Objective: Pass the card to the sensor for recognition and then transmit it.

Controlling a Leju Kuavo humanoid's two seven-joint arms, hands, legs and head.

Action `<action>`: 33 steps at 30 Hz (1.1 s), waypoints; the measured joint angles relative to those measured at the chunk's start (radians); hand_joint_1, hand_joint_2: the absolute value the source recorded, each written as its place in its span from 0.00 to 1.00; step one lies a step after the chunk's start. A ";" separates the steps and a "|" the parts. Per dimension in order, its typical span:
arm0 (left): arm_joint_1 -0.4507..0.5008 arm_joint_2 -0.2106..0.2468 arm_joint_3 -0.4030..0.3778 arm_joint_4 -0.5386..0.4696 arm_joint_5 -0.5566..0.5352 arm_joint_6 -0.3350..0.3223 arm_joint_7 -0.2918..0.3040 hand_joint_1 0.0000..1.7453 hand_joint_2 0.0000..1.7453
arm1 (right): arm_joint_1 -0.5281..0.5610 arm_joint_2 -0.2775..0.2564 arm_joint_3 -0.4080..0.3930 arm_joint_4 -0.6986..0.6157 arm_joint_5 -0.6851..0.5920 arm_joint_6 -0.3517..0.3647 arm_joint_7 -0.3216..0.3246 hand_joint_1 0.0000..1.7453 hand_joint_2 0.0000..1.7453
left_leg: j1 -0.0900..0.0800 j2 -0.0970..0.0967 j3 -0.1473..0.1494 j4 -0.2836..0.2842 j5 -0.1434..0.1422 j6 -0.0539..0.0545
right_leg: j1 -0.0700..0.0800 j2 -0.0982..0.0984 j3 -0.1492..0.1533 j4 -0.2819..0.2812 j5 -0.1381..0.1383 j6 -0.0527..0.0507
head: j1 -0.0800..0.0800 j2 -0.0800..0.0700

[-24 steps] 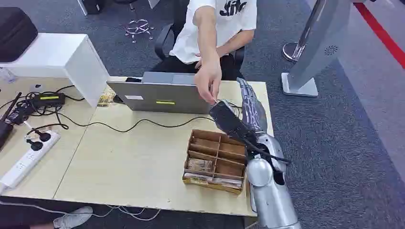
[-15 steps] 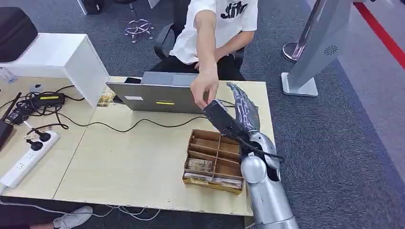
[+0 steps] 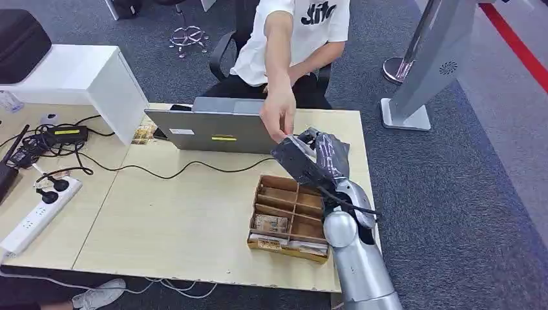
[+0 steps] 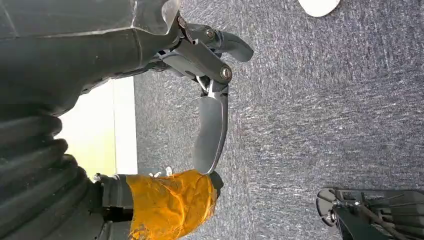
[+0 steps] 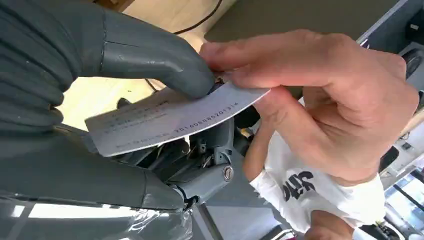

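A pale grey card (image 5: 170, 122) with printed numbers is pinched between the thumb (image 5: 150, 55) and the fingers of my right hand (image 3: 326, 155). That hand is raised over the far right of the table, just beyond the wooden box. A seated person's hand (image 5: 320, 95) reaches over the laptop and pinches the card's other end, so both of us hold it. My left hand (image 4: 210, 100) hangs over grey carpet, its fingers apart and holding nothing.
A grey laptop (image 3: 213, 132) stands open at the table's far edge, its back toward me. A wooden compartment box (image 3: 291, 216) sits near the front right. Cables and a power strip (image 3: 39, 213) lie at the left, beside a white cabinet (image 3: 84, 77).
My right hand has drawn back slightly and its fingers have curled from stretched out flat. The person's hand has stayed at it and now pinches the card.
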 joint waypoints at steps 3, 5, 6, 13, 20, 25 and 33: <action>0.000 0.000 0.007 0.000 -0.004 0.000 0.000 0.00 1.00 | 0.000 0.000 -0.005 0.000 0.005 -0.007 -0.002 1.00 1.00 | 0.000 0.000 0.000 0.000 0.000 0.000 | 0.000 0.000 0.000 0.000 0.000 0.000 | 0.000 0.000; 0.000 0.000 0.014 0.000 -0.006 0.002 -0.002 0.00 1.00 | 0.002 0.000 -0.009 -0.004 0.008 -0.014 -0.005 1.00 1.00 | 0.000 0.000 0.000 0.000 0.000 0.000 | 0.000 0.000 0.000 0.000 0.000 0.000 | 0.000 0.000; 0.000 0.000 0.019 0.000 -0.006 0.002 -0.002 0.00 1.00 | 0.003 0.000 -0.012 -0.010 0.008 -0.017 -0.007 1.00 1.00 | 0.000 0.000 0.000 0.000 0.000 0.000 | 0.000 0.000 0.000 0.000 0.000 0.000 | 0.000 0.000; 0.000 -0.002 0.039 0.000 0.004 0.015 -0.005 0.00 1.00 | 0.024 -0.008 -0.032 -0.054 0.001 -0.037 -0.021 1.00 1.00 | 0.000 0.000 0.001 0.000 0.000 0.000 | 0.000 0.000 -0.001 0.000 0.000 0.000 | 0.000 0.000; 0.006 -0.008 0.096 0.000 0.042 0.045 -0.007 0.00 1.00 | 0.248 -0.071 -0.104 -0.289 -0.067 -0.100 -0.103 1.00 1.00 | 0.000 -0.001 0.000 0.000 -0.002 0.000 | 0.000 0.000 -0.001 -0.002 -0.001 0.000 | 0.000 0.000; 0.009 -0.016 0.134 0.000 0.051 0.054 -0.007 0.00 1.00 | 0.399 -0.114 -0.186 -0.397 -0.078 -0.103 -0.139 1.00 1.00 | 0.000 0.001 -0.001 0.000 -0.003 0.000 | 0.000 0.001 -0.001 -0.002 -0.001 0.000 | 0.000 0.000; 0.009 -0.020 0.156 0.000 0.051 0.054 -0.007 0.00 1.00 | 0.446 -0.134 -0.220 -0.448 -0.076 -0.102 -0.145 1.00 1.00 | 0.000 0.002 0.001 0.000 -0.002 -0.001 | 0.000 0.001 -0.001 -0.001 0.000 0.000 | 0.000 0.000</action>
